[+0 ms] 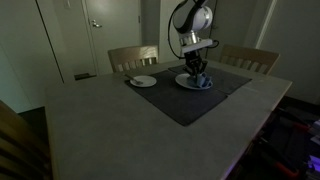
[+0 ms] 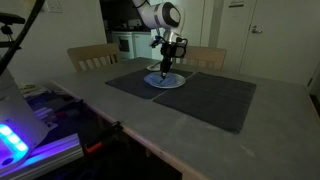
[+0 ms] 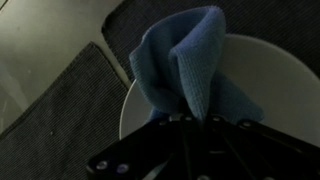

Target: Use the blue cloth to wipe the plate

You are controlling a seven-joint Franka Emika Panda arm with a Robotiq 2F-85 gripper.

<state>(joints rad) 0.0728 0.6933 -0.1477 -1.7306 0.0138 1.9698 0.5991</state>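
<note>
Blue cloth [image 3: 185, 60], soft fabric folded into a peak, is pinched in my hand [image 3: 198, 118], which is clamped tight on it. Its lower folds touch the round white plate [image 3: 275, 70]. In both exterior views I see the hand straight over that plate, which lies on a dark grey fabric mat [image 1: 200, 105] on the pale grey surface [image 1: 90, 130]. A smaller white saucer [image 1: 142, 81] sits near, at the mat's edge.

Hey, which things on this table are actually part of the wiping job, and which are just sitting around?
Part of the job:
- blue fabric cloth
- round white plate under the cloth
- gripper, closed on the cloth

Just lying about:
- small white dish beside the plate
- dark grey placemats
- wooden chairs behind the table
</note>
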